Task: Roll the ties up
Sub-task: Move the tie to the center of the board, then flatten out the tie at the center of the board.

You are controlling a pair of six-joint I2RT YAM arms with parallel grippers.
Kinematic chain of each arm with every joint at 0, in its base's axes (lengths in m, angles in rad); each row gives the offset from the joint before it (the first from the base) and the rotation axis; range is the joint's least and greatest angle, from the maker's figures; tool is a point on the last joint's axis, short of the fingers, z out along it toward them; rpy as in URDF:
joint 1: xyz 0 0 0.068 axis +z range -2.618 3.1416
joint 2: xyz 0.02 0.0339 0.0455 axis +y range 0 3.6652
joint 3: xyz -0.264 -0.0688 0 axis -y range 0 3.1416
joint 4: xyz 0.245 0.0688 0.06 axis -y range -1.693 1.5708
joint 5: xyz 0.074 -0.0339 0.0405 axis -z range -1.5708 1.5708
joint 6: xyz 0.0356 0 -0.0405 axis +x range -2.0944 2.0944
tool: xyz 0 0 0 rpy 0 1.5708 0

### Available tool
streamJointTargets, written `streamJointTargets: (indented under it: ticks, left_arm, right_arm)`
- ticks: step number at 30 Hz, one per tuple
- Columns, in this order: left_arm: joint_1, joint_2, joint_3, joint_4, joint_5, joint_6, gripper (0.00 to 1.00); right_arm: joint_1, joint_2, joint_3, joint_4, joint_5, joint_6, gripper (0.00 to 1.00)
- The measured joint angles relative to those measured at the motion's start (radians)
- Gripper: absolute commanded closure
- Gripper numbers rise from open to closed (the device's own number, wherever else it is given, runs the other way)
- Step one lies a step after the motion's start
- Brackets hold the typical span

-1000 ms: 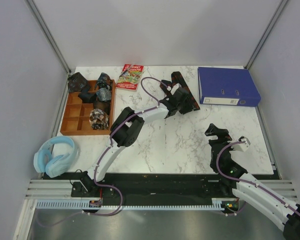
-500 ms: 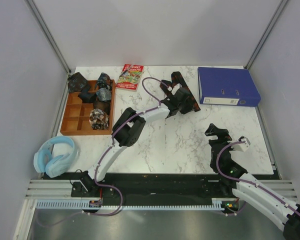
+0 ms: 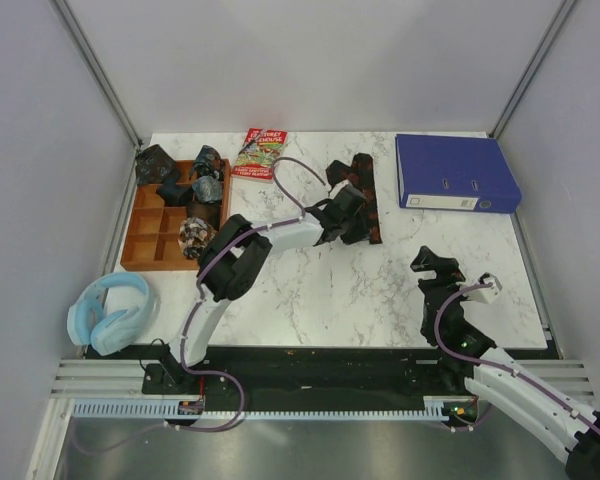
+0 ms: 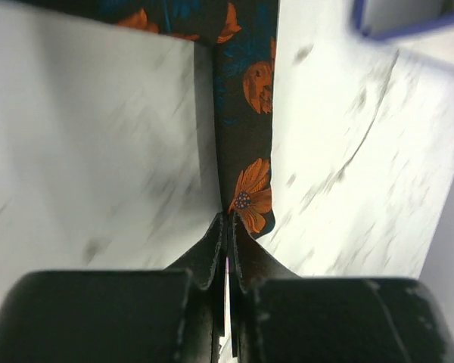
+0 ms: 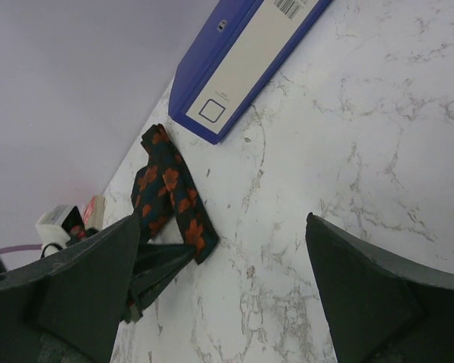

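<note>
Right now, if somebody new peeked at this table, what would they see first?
Probably the black tie with orange flowers, lying at the back middle of the marble table with its end pinched in the left gripper. Next come the big blue binder at the back right and the wooden tray on the left, holding small rolled ties.

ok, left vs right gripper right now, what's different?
The left gripper is shut, pinching the end of the long tie; the right gripper is wide open and holds nothing. The left gripper reaches out over the middle of the table; the right gripper is at its near right. Both are black and two-fingered.
</note>
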Motion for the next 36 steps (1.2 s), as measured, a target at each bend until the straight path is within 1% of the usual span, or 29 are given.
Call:
streamJointTargets:
  ticks: [5, 8, 13, 15, 16, 20, 21, 22, 23, 24, 26, 27, 29, 31, 33, 36]
  left_arm:
    - [-0.003, -0.259, -0.294, -0.024, 0.043, 0.039, 0.98]
    - [-0.003, -0.423, -0.452, -0.042, 0.070, 0.074, 0.98]
    - [0.012, -0.681, -0.705, -0.087, 0.105, 0.131, 0.98]
    - [0.031, -0.776, -0.801, -0.109, 0.121, 0.142, 0.98]
    - [0.052, -0.839, -0.869, -0.115, 0.130, 0.148, 0.98]
    - [0.138, -1.003, -1.028, -0.146, 0.154, 0.164, 0.98]
    - [0.153, -1.027, -1.050, -0.155, 0.158, 0.167, 0.92]
    - [0.167, -1.050, -1.073, -0.161, 0.163, 0.171, 0.82]
    - [0.175, -1.066, -1.091, -0.163, 0.169, 0.175, 0.48]
    - [0.182, -1.085, -1.113, -0.167, 0.177, 0.177, 0.34]
    - [0.194, -1.117, -1.145, -0.184, 0.185, 0.191, 0.12]
    - [0.201, -1.138, -1.161, -0.193, 0.184, 0.194, 0.10]
    - [0.213, -1.190, -1.183, -0.229, 0.179, 0.195, 0.09]
    - [0.224, -1.271, -1.190, -0.287, 0.164, 0.193, 0.12]
    - [0.228, -1.360, -1.190, -0.324, 0.133, 0.192, 0.19]
    - [0.229, -1.513, -1.205, -0.356, 0.100, 0.156, 0.31]
  right_arm:
    - [0.000, -0.006, 0.000, -0.008, -0.009, -0.011, 0.02]
    - [0.000, 0.014, 0.001, -0.033, -0.057, -0.018, 0.02]
    - [0.000, 0.122, 0.038, -0.128, -0.219, 0.024, 0.04]
    - [0.000, 0.164, 0.052, -0.138, -0.278, 0.038, 0.04]
    - [0.000, 0.193, 0.060, -0.143, -0.318, 0.047, 0.07]
    - [0.001, 0.303, 0.083, -0.134, -0.460, 0.074, 0.12]
    - [0.003, 0.333, 0.090, -0.130, -0.488, 0.078, 0.13]
    - [0.008, 0.372, 0.103, -0.126, -0.521, 0.083, 0.14]
    - [0.016, 0.400, 0.115, -0.117, -0.535, 0.087, 0.14]
    - [0.027, 0.433, 0.137, -0.117, -0.560, 0.091, 0.14]
    - [0.058, 0.497, 0.184, -0.116, -0.590, 0.096, 0.15]
    - [0.073, 0.526, 0.206, -0.118, -0.602, 0.097, 0.15]
    - [0.095, 0.584, 0.253, -0.124, -0.620, 0.095, 0.16]
    - [0.104, 0.647, 0.306, -0.139, -0.636, 0.089, 0.18]
    - [0.107, 0.734, 0.378, -0.151, -0.653, 0.072, 0.21]
    - [0.109, 0.827, 0.460, -0.166, -0.675, 0.048, 0.32]
